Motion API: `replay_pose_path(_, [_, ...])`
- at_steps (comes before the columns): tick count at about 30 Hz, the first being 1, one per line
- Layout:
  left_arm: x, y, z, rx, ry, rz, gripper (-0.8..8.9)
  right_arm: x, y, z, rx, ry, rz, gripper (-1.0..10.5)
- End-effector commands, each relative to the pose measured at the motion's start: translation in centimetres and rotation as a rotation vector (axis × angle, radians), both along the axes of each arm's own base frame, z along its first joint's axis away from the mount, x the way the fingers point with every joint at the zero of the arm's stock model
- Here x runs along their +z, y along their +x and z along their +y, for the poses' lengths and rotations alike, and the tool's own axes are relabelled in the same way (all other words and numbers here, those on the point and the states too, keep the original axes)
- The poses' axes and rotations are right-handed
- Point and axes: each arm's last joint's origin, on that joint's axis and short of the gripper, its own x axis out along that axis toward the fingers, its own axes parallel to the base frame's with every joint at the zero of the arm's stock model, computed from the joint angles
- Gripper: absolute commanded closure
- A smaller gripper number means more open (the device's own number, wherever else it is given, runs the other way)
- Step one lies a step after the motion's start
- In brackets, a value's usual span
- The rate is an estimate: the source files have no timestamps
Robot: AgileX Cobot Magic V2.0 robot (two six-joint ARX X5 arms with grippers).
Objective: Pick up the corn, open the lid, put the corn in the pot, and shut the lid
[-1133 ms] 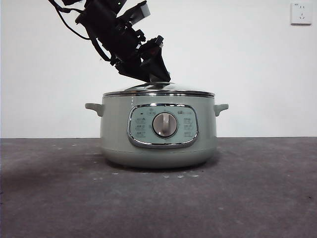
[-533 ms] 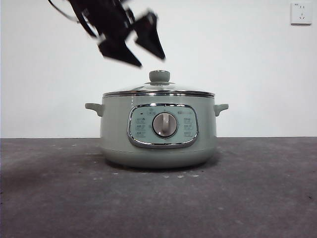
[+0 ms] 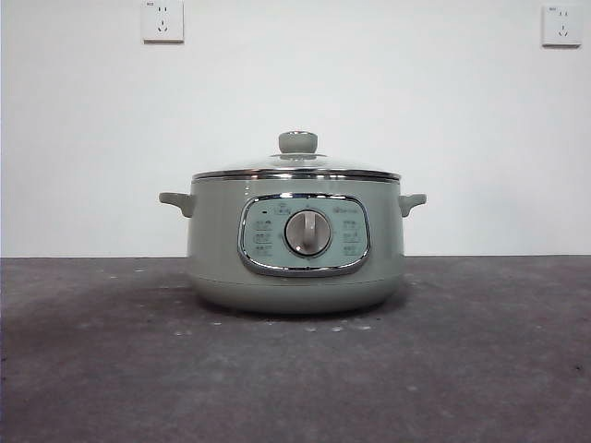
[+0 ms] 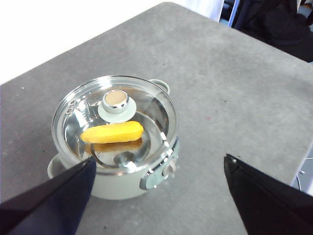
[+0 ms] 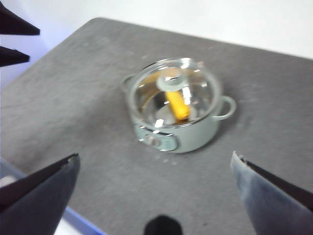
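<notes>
Both black two-jawed grippers hang well above the squat, round, pale sage-green electric cooking pot (image 3: 295, 245), and each has its jaws spread wide with nothing between them. In the left wrist view the left gripper (image 4: 159, 196) frames the pot from above, its two dark jaws standing far apart on either side of the pot and touching nothing. In the right wrist view the right gripper (image 5: 156, 188) is likewise released, its jaws set wide and high over the pot, which looks small below it; that picture is somewhat blurred. Two dark tips at one corner of the right wrist view appear to be the other arm's jaws. Neither arm shows in the front view.

On the pot sits the round clear glass lid with a shiny metal rim (image 4: 115, 122), level and closed all round the pot's mouth, its pale sage-green knob (image 3: 297, 142) upright at the centre. Inside the pot, seen through the glass, lies the yellow-orange corn cob (image 4: 112, 132), flat on the shiny inner floor just beside the knob. The pot's chrome-framed control panel with its silver dial (image 3: 307, 232) faces the front camera. The pot stands on a dark grey table (image 3: 480, 360), in front of a white wall with two white wall sockets (image 3: 162, 20) high above the pot.
</notes>
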Motion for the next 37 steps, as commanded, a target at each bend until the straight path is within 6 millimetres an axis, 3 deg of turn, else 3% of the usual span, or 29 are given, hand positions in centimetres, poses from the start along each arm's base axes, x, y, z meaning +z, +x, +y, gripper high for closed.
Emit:
replay_pose_path(1, [0.4, -1.3, 0.7, 0.005, -0.011, 0.001, 3.74, -0.8, 0.5, 0.4, 0.038, -0.015, 0.063, 4.2])
replay_pose_path(5, [0.5, -2.6, 1.3, 0.006, -0.007, 0.009, 3.74, -2.5, 1.6, 1.1, 0.045, -0.048, 0.134, 4.2])
replay_pose_path(14, [0.2, -2.4, 1.1, 0.006, 0.005, 0.036, 3.78, -5.1, 3.0, 1.9, 0.044, -0.102, 0.233, 4.3])
replay_pose_path(16, [0.1, -2.3, 1.1, 0.005, 0.006, 0.038, 3.9, -5.2, 3.0, 1.9, 0.043, -0.105, 0.237, 5.0])
replay_pose_path(17, [0.1, -2.2, 1.1, 0.005, 0.007, 0.038, 4.31, -5.2, 3.0, 1.9, 0.043, -0.105, 0.237, 5.7])
replay_pose_path(21, [0.1, -2.2, 1.1, 0.005, 0.007, 0.037, 8.43, -5.2, 3.0, 1.9, 0.066, -0.128, 0.215, 9.7])
replay_pose_path(37, [0.1, -2.2, 1.1, 0.006, 0.008, 0.039, 8.17, -5.3, 3.6, 1.8, -0.055, -0.192, 0.201, 9.5])
